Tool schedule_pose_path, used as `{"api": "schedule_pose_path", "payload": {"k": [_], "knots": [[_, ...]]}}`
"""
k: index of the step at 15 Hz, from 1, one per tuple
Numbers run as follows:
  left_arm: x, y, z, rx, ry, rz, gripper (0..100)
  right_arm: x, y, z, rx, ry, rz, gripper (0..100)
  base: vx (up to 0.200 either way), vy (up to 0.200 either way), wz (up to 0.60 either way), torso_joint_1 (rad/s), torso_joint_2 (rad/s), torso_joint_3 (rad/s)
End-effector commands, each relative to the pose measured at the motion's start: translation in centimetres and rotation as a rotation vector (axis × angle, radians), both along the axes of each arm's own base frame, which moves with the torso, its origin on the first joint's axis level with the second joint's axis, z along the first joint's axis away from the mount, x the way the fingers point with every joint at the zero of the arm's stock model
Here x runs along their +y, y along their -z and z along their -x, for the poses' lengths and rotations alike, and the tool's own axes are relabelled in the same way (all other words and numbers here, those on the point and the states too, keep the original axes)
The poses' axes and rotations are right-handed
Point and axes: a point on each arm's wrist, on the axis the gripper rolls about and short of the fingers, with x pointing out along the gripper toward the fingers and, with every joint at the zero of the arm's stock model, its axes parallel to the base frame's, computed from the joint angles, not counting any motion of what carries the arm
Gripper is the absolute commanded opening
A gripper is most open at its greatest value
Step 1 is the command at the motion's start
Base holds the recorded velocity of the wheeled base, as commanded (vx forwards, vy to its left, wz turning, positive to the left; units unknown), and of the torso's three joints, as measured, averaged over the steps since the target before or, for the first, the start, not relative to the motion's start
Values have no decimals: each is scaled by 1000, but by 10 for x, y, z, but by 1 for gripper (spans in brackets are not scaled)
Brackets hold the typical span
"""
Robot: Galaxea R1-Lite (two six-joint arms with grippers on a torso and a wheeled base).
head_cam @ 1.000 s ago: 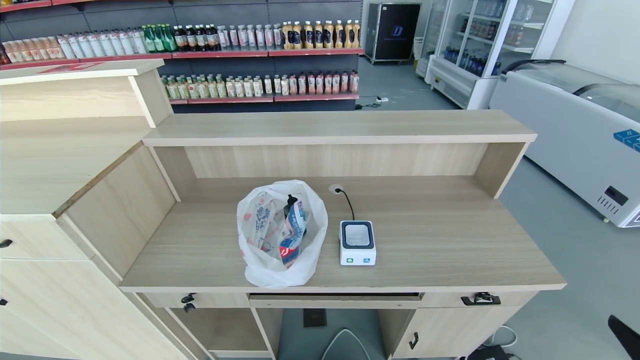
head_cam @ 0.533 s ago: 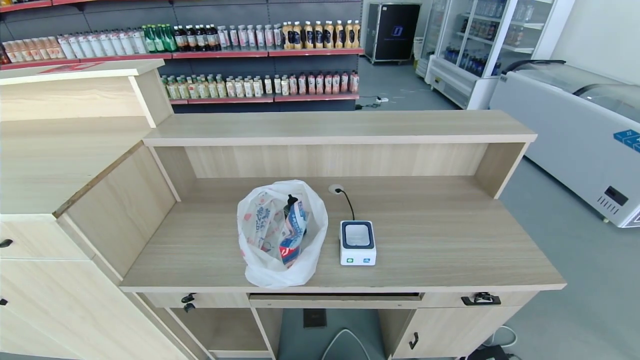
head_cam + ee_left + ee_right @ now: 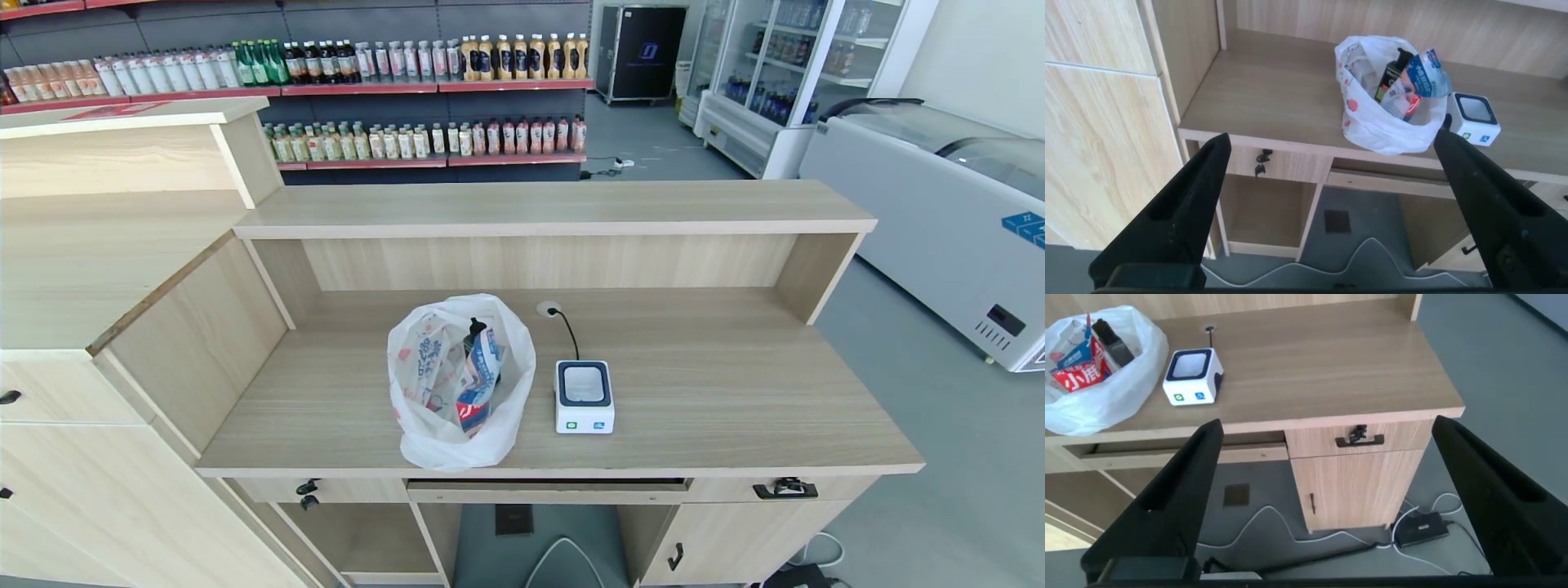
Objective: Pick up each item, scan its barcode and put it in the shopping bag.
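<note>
A white plastic shopping bag (image 3: 424,441) stands open on the wooden counter (image 3: 735,392), left of centre. Inside it are a black-capped bottle (image 3: 474,333) and a blue, red and white packet (image 3: 480,384). Just to its right sits the white barcode scanner (image 3: 583,396), window facing up. My left gripper (image 3: 1331,204) hangs open below and in front of the counter edge, holding nothing, with the bag (image 3: 1360,122) and scanner (image 3: 1476,117) beyond it. My right gripper (image 3: 1323,506) is also open with nothing in it, low in front of the counter's right part, well apart from the scanner (image 3: 1192,376) and the bag (image 3: 1086,404).
A black cable (image 3: 565,331) runs from the scanner to a grommet hole at the back. A raised ledge (image 3: 555,208) walls the counter's rear, and a tall side cabinet (image 3: 98,269) closes its left. Drawers with black handles (image 3: 785,488) sit under the front edge.
A dark part of my right arm at the head view's lower right corner has dropped out of that view. The bag and scanner have not moved.
</note>
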Motion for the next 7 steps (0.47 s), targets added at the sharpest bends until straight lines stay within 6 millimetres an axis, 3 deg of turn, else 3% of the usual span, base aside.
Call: {"api": "schedule_pose_path", "payload": {"k": [1, 7], "knots": [[0, 0, 0, -1, 0, 0, 100, 0, 0, 0, 3, 0, 0, 100, 0, 0, 0, 0, 0, 0], [0, 0, 0, -1, 0, 0, 100, 0, 0, 0, 3, 0, 0, 100, 0, 0, 0, 0, 0, 0]]}}
